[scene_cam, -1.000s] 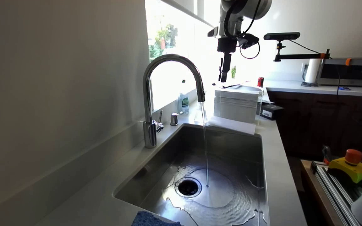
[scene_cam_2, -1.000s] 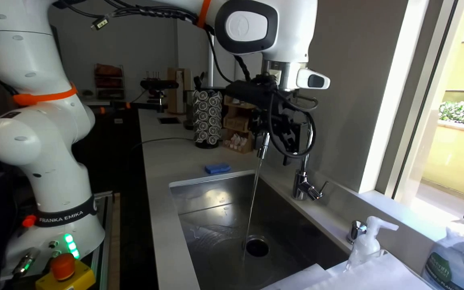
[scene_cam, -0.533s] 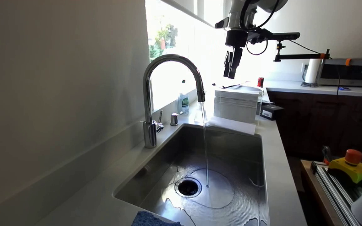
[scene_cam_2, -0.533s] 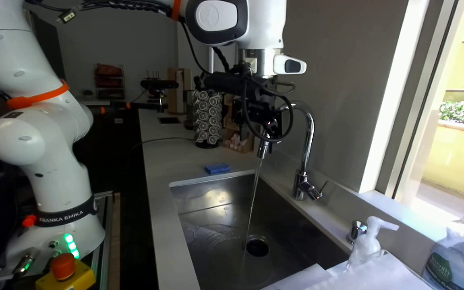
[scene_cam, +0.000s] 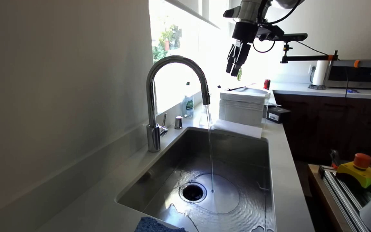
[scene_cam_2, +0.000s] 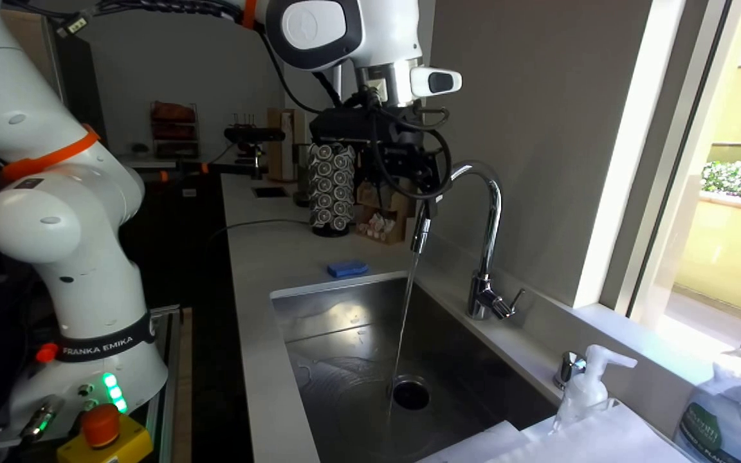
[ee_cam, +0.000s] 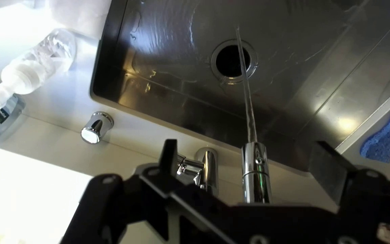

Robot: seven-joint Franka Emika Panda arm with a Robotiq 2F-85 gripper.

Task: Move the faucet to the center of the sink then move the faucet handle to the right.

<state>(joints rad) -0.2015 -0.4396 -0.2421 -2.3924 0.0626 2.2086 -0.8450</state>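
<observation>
The chrome arched faucet (scene_cam: 176,59) stands on the counter at the wall side of the sink (scene_cam_2: 345,379). Its spout head (scene_cam_2: 420,239) points down over the sink, and water runs from it to a spot beside the drain. The small faucet handle (scene_cam: 164,120) sticks up at the faucet's base; it also shows in an exterior view (scene_cam_2: 513,301). My gripper (scene_cam: 231,71) hangs in the air beyond the faucet, tilted and apart from it. In the wrist view my gripper (ee_cam: 245,147) is open, with the spout head (ee_cam: 256,169) showing between its wide-apart fingers. The gripper partly hides the handle there.
A white stack (scene_cam: 242,111) stands on the counter past the sink. A pump bottle (scene_cam_2: 584,392), a dish soap bottle (scene_cam_2: 724,411) and a chrome cap (ee_cam: 96,127) stand along the wall side. A blue sponge (scene_cam_2: 347,269) lies at the sink's opposite end.
My gripper has moved up and away from the window and wall, tilting more. It shifts left and up in the view that shows the arm's base. The faucet, handle and water stream look unchanged.
</observation>
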